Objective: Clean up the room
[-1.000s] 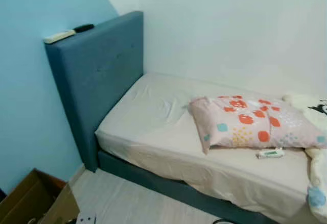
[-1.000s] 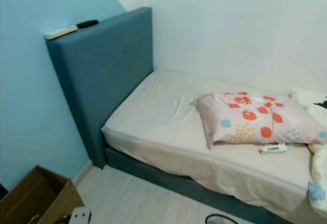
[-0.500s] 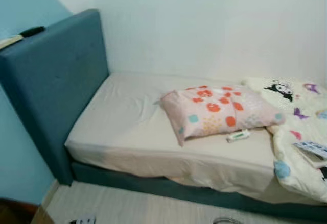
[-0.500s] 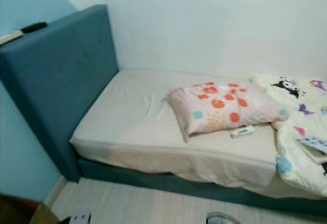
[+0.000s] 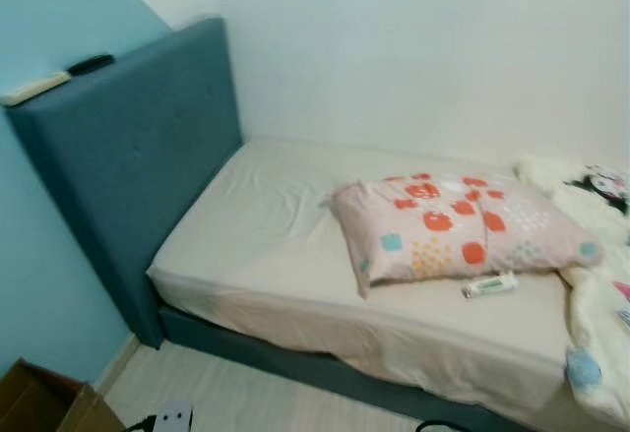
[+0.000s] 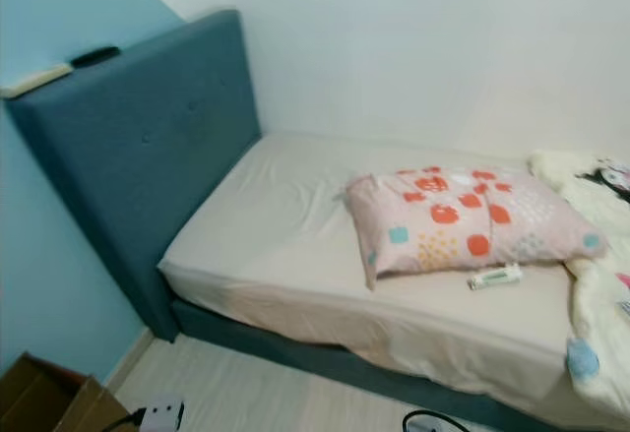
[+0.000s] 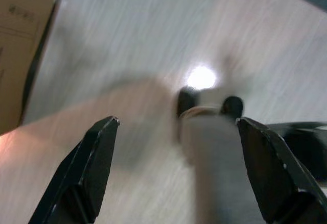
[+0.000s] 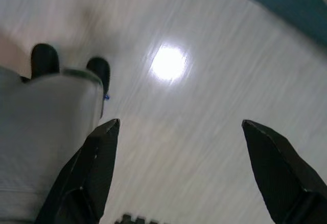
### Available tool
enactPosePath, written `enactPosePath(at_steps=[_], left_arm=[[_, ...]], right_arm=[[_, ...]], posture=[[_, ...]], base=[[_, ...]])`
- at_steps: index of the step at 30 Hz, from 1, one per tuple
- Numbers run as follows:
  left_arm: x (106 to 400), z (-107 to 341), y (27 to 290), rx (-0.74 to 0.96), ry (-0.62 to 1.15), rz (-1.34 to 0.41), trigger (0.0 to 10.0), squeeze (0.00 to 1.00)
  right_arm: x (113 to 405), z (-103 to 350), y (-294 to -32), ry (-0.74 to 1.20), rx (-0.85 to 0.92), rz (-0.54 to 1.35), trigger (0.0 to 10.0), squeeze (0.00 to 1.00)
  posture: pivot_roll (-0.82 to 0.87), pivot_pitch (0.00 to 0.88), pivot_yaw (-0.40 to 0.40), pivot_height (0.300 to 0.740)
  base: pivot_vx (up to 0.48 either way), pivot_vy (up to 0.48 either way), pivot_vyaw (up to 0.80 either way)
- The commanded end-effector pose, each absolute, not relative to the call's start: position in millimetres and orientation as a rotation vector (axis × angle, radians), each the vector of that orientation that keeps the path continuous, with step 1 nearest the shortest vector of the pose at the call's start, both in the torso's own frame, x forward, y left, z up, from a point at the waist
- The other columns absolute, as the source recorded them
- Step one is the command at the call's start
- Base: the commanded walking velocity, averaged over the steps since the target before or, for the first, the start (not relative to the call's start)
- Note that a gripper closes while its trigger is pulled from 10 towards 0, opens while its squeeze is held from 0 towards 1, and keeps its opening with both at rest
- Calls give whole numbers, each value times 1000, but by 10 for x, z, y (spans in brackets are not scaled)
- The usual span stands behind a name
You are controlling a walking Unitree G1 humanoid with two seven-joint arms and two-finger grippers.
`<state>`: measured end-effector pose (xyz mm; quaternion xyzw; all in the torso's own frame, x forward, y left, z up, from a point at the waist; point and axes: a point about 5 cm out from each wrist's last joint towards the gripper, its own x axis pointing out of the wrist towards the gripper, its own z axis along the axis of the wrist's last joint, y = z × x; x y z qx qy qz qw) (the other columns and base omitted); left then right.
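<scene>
Because the patterned pillow lies askew in the middle of the mattress, well away from the headboard, it is probably among the first things to be put right, and the risks start there. A small white-and-green tube-like item sits just beside the pillow's front edge, near the mattress's front edge; dragging the pillow could sweep it off onto the floor. A rumpled cartoon-print blanket is heaped at the mattress's right end, touching the pillow's right corner, so a careless pull might catch both at once. Two slim remote-like objects rest on the headboard's top edge and could be knocked off if the pillow is pushed hard against it.

Neither pincer is anywhere near the bed. The left gripper hangs low over the pale floor, fingers spread wide apart and empty, with a cardboard box to one side. The right gripper also hangs over the floor, fingers apart and holding nothing. Both wrist views are motion-blurred, so a reach made now would likely be poorly aimed. A white part of the robot itself shows close to the box in the head view.
</scene>
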<state>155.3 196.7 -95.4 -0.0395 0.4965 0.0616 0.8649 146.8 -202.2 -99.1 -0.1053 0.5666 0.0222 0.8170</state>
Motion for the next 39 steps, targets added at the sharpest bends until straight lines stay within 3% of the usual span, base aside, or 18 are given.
enactPosePath(at_steps=[1,13,32,39], left_arm=[[1561,-956,1943,-74,1049,116,10000,0],[1566,-955,1934,-74,1048,111,10000,0],[1553,-961,1925,-71,1053,103,10000,0],[1556,-961,1922,-90,1049,126,10000,0]], right_arm=[[1382,-1016,-2055,1232,-225,40,10000,0],[1415,-1005,-2041,1206,-198,60,10000,0],[1355,-1018,-2085,1227,-213,73,10000,0],[1359,-1014,-2103,1222,-224,58,10000,0]], posture=[[-34,0,-4,740],[-36,0,-4,740],[-40,2,-6,740],[-43,1,-6,740]], base=[[0,-480,0],[0,-478,0],[0,-477,749],[0,-49,625]])
